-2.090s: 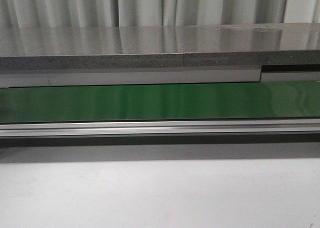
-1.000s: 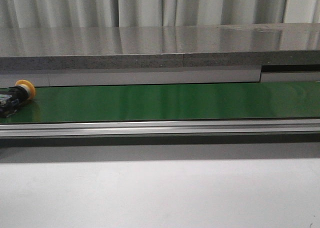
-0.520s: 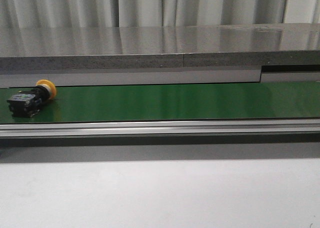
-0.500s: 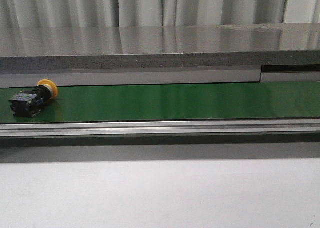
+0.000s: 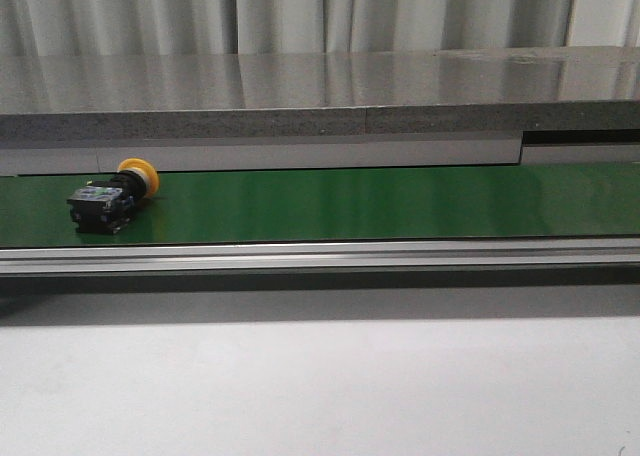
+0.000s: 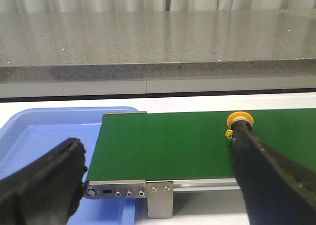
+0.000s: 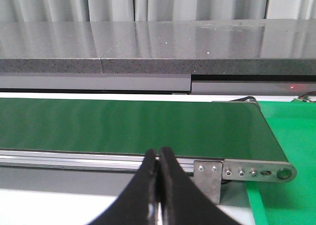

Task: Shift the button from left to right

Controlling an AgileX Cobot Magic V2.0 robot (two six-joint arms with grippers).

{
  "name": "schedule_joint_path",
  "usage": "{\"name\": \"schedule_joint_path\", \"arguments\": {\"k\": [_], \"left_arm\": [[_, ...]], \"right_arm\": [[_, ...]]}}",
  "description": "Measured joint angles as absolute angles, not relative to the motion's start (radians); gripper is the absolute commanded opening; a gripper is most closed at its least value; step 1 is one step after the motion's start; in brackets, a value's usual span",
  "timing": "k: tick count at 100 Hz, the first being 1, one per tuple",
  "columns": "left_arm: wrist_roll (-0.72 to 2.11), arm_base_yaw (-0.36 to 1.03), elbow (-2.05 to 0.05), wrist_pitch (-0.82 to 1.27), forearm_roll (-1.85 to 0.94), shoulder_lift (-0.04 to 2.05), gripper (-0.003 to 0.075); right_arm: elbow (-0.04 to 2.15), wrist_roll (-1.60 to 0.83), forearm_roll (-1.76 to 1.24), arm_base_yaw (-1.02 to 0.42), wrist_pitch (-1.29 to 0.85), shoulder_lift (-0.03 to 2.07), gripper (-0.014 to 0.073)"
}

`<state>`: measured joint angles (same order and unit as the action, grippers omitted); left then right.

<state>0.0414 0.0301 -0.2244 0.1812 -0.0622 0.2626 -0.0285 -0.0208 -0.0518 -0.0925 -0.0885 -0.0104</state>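
A green belt [image 5: 380, 203] runs along a metal rail [image 5: 320, 255], a grey counter [image 5: 320, 94] behind; a blue tray [image 6: 44, 136] sits at its left end.

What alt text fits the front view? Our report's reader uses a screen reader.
A button with an orange-yellow cap lies on its side near the left end of a green conveyor belt, beneath a grey stone counter. No gripper is visible.

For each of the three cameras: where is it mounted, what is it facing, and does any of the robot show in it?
Front: looks forward across the green belt with the button at its left; no robot part visible.
Left wrist: on the left arm, facing the belt's left end and blue tray; open left pincer shows.
Right wrist: faces the belt's right end; shut right pincer shows.
Front and left wrist share the button.
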Motion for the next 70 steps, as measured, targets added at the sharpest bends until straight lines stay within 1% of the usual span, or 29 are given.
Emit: {"name": "schedule_joint_path", "arguments": {"k": [9,16,21,23,35,41,70], "left_arm": [[0.041,0.03,-0.224,0.177,-0.062,0.263,0.0477],[0.041,0.03,-0.224,0.177,-0.062,0.263,0.0384],[0.041,0.03,-0.224,0.177,-0.062,0.263,0.0299],[0.041,0.03,-0.224,0.177,-0.062,0.263,0.0277],[0.041,0.03,-0.224,0.176,-0.062,0.263,0.0069],[0.041,0.03,-0.224,0.176,-0.062,0.263,-0.0015],[0.041,0.03,-0.224,0.176,-0.062,0.263,-0.002]], "right_arm": [[-0.028,-0.021,-0.052,-0.093,-0.088,-0.01,-0.0067],[-0.028,-0.021,-0.052,-0.093,-0.088,-0.01,-0.0067],[-0.028,-0.021,-0.052,-0.093,-0.088,-0.01,-0.0067],[-0.028,-0.021,-0.052,-0.093,-0.088,-0.01,-0.0067],[-0.028,-0.021,-0.052,-0.093,-0.088,-0.01,-0.0067],[-0.028,-0.021,-0.052,-0.093,-0.088,-0.01,-0.0067],[-0.028,-0.021,-0.052,-0.093,-0.079,-0.01,-0.0067]]}}
